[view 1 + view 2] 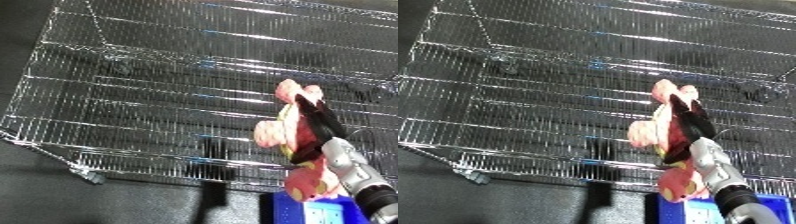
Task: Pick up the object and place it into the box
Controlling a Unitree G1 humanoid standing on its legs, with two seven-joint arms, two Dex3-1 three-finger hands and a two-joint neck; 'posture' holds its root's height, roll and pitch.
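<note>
The right hand (311,127) has its black fingers curled round a pink soft toy (289,132), carrying it in the air at the near right edge of the wire bin (133,85), just over its front rim. The toy hangs partly outside that rim, above a blue block (311,210); let go here, it could snag the wires or tumble outside

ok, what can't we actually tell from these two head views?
- Pink plush toy: its middle is hidden by the right robot hand curled round it; what figure it is can't be made out.
- Wire bin: top and right sides cut off by the edges of both views.
- Blue object: cut off at the bottom edge, unidentifiable.
- Left robot hand: in neither view.
</note>
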